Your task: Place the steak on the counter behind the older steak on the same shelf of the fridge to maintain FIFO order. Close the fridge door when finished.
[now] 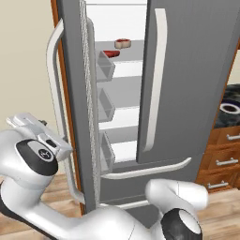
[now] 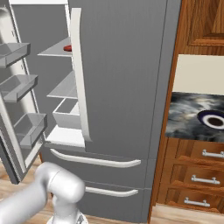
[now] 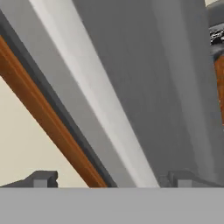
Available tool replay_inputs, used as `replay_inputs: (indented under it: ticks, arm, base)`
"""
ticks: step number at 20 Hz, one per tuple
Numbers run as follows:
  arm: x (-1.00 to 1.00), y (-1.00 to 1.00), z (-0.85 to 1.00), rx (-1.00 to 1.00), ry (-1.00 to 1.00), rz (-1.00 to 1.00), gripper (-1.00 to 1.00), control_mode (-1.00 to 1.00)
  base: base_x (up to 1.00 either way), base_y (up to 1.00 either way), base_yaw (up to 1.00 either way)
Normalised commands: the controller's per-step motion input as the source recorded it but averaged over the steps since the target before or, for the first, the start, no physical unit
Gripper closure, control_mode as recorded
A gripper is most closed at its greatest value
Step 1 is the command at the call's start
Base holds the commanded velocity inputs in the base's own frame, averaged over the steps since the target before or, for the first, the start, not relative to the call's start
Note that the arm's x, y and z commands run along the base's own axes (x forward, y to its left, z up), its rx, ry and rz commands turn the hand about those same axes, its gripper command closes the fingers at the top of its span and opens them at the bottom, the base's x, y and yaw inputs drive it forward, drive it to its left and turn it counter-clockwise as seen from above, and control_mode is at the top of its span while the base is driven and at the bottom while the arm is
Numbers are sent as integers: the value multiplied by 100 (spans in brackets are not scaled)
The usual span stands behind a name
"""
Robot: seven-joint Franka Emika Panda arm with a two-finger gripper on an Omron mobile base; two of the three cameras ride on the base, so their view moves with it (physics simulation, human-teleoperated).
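Observation:
The fridge has its left fridge door swung open, clear bins lining its inner face. On the upper shelf the tan-rimmed steak lies behind the flat red older steak, whose red edge peeks past the closed right door. My gripper hangs outside the open door, left of its pale bar handle. In the hand view the fingertips stand wide apart with nothing between them, facing the door's grey outer face and handle; the gripper is open.
The dark marble counter to the fridge's right carries a dark-rimmed white dish above wooden drawers. A wooden trim strip and a cream wall lie behind the open door. The fridge's bottom drawers are shut.

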Motion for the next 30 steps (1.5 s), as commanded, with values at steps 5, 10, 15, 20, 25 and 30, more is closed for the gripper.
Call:
replay_inputs:
  ticks: [5, 10, 15, 20, 25, 30]
  arm:
    - [55, 2, -24, 0, 6, -2, -100, -100]
    - [3, -69, -3, 0, 0, -5, -100, -100]
    - [0, -100, 0, 2, 0, -4, -100, -100]
    - [0, -100, 0, 1, 0, -3, -100, -100]
    - [0, -100, 0, 1, 0, 0, -100, -100]
    - [21, -93, 13, 0, 0, 0, -100, -100]
  base:
    - [0, 0, 0]
    - [0, 0, 0]
    - [0, 0, 0]
    - [0, 0, 0]
    - [0, 0, 0]
    - [0, 0, 0]
